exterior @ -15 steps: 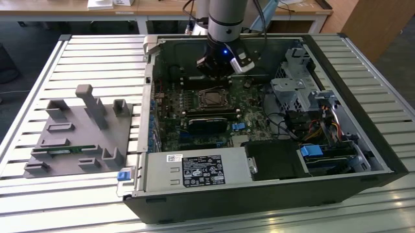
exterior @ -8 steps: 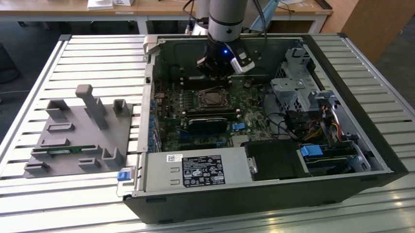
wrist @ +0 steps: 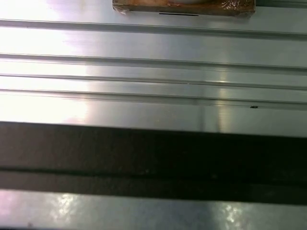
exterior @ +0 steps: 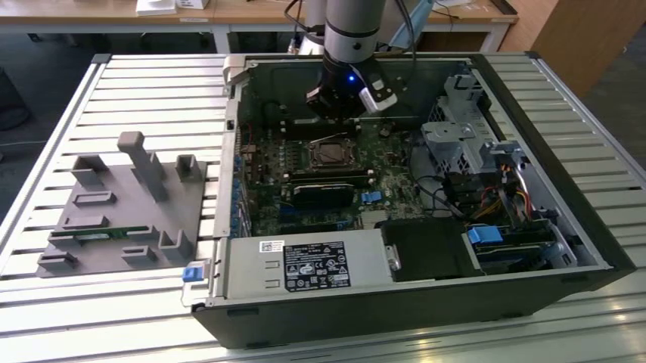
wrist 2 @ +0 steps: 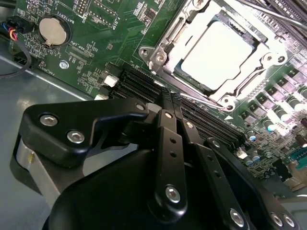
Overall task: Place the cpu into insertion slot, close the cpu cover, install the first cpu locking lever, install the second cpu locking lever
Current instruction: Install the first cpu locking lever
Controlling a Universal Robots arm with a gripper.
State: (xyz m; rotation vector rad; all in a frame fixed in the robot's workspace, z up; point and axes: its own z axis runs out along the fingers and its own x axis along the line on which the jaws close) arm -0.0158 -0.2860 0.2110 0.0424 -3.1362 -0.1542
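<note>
The black gripper (wrist 2: 170, 103) is the closest thing in the second wrist view; its two thin fingers (wrist 2: 168, 139) are pressed close together and hold nothing; the tips hang just over the long black memory slots (wrist 2: 144, 84), right beside the socket; the cpu (wrist 2: 218, 52) already lies flat in the insertion slot (wrist 2: 165, 72), and its top shines bright and pale; the cpu cover (wrist 2: 261, 45) looks to be lying down around the chip, a silvery frame with the chip showing through the hole in its middle; so I think the chip is in and the cover is shut, and the work now is on a locking lever, though I cannot tell from here which thin rod is which or whether one is hooked; to do this step well the closed tips should push the lever slowly, stay off the chip and the little parts on the green board (wrist 2: 96, 38), and tuck the lever all the way under its catch; in the exterior view the gripper (exterior: 338, 113) is low inside the open computer case (exterior: 404, 302), just behind the socket (exterior: 330, 153); the case lies on a table (exterior: 60, 318) of metal slats, next to a grey holder tray (exterior: 121, 215).
</note>
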